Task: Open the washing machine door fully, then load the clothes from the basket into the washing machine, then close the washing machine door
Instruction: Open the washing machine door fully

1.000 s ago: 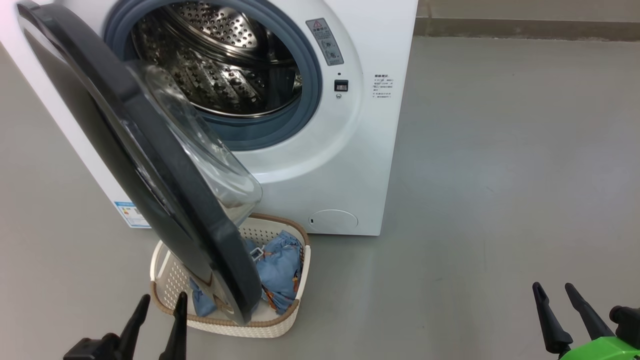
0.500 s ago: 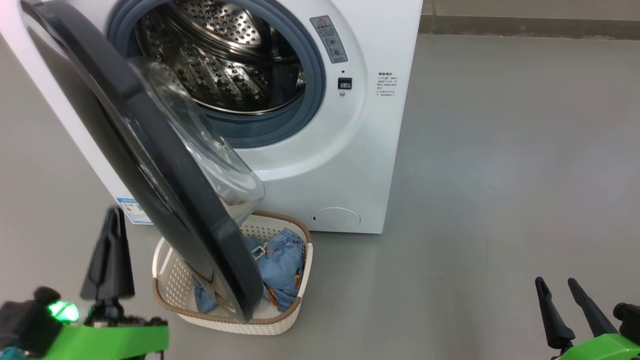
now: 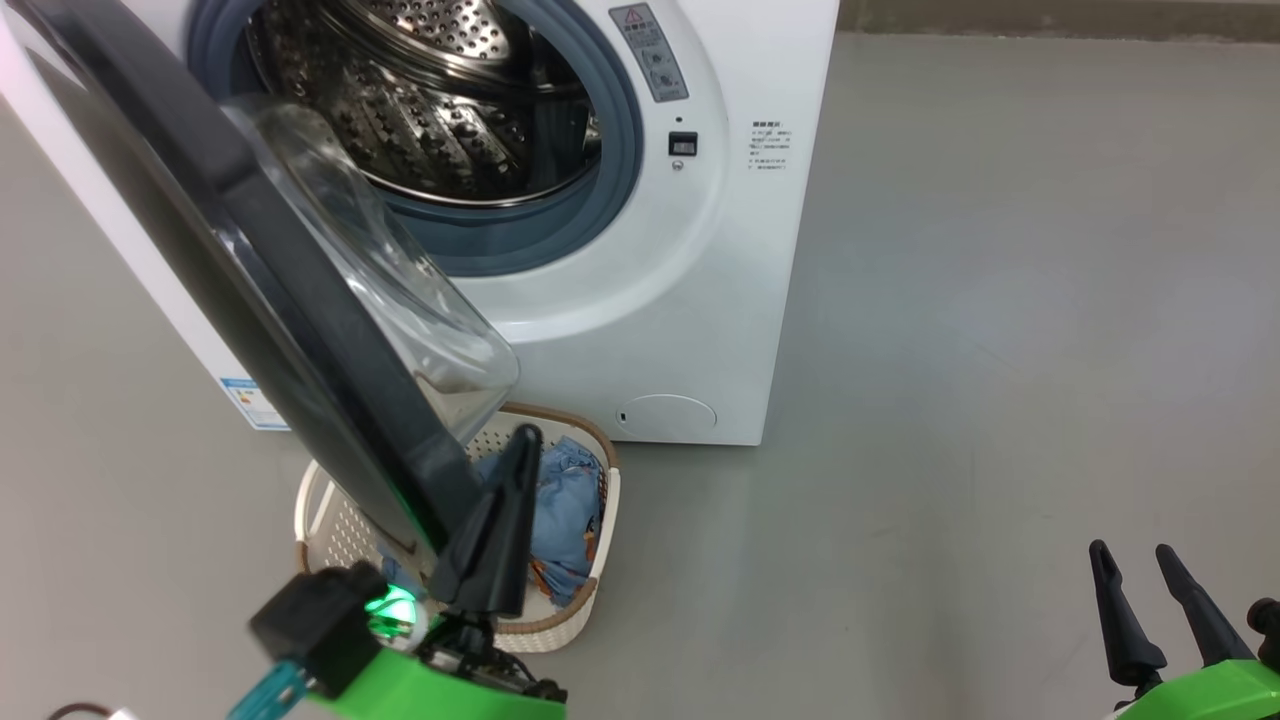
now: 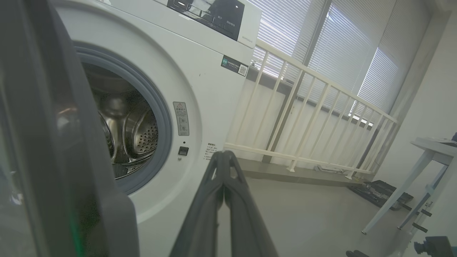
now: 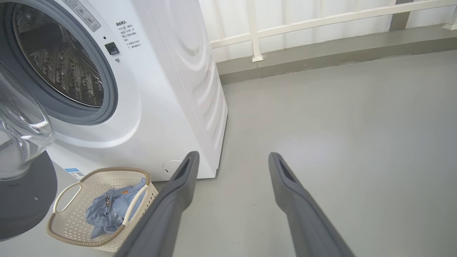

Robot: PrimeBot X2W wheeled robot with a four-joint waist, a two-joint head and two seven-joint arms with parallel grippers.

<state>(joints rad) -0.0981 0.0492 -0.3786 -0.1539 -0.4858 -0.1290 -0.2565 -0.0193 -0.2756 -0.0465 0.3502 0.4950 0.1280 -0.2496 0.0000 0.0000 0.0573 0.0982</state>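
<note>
The washing machine point(image 3: 700, 300) stands with its steel drum point(image 3: 440, 110) exposed. The washing machine door point(image 3: 300, 300) hangs partly open, its black rim slanting down over the basket point(image 3: 590, 590), glass bowl point(image 3: 400, 290) facing the drum. Light blue clothes point(image 3: 565, 505) lie in the basket, partly hidden by the door. My left gripper point(image 3: 525, 436) is shut with nothing in it, just right of the door's lower edge, above the basket. My right gripper point(image 3: 1130, 548) is open and empty at the lower right. The right wrist view shows the basket point(image 5: 89, 175) and clothes point(image 5: 110, 210).
Bare grey floor point(image 3: 1000, 350) stretches right of the machine. In the left wrist view a white railing point(image 4: 303, 117) runs behind the machine before blinds, with a pale table point(image 4: 428, 150) and a dark case point(image 4: 382, 191) at the far right.
My left gripper has shut and swung from the lower left, outside the door, rightwards to the door's lower edge above the basket. The camera has shifted slightly. The right gripper stays put.
</note>
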